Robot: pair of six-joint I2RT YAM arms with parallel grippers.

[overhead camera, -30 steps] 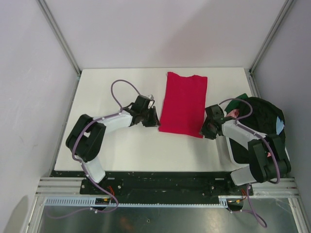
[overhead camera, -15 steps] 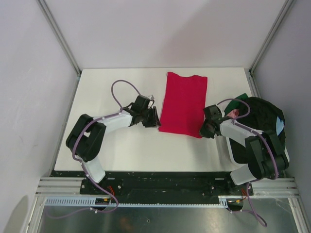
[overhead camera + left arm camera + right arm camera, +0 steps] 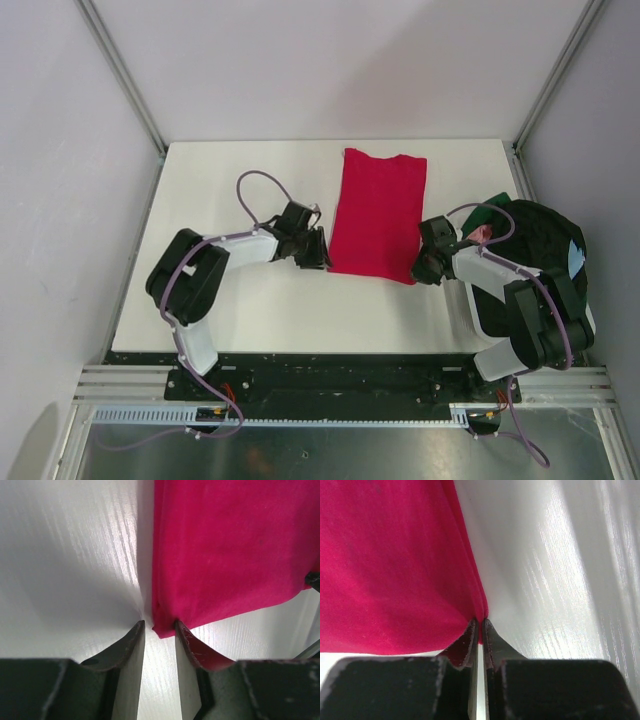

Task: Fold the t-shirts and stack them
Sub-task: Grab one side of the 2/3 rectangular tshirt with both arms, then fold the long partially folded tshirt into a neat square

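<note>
So the red t-shirt is lying flat around the middle of the white table, folded lengthwise into a long narrow strip. It runs from the far side towards the near side, and the near end sits a bit left of the far end, so it's slightly skewed.

The left gripper is down at the near-left corner of the strip. Its jaws are apart, with that corner poking into the gap right at the tips. They're released, not squeezing anything.

The right gripper is at the near-right corner and it's clenched. The jaws are pinched nearly together, and the folded edge of the red cloth runs straight into the tips, so it looks like it's got hold of the shirt's edge there. You can see a couple of layers of fabric stacked along that side.

Off at the right edge of the table there's a heap of t-shirts. It's mostly black, with some green at the far-left side, a bit of pink and a sliver of light blue showing. The right arm reaches out from over it.
</note>
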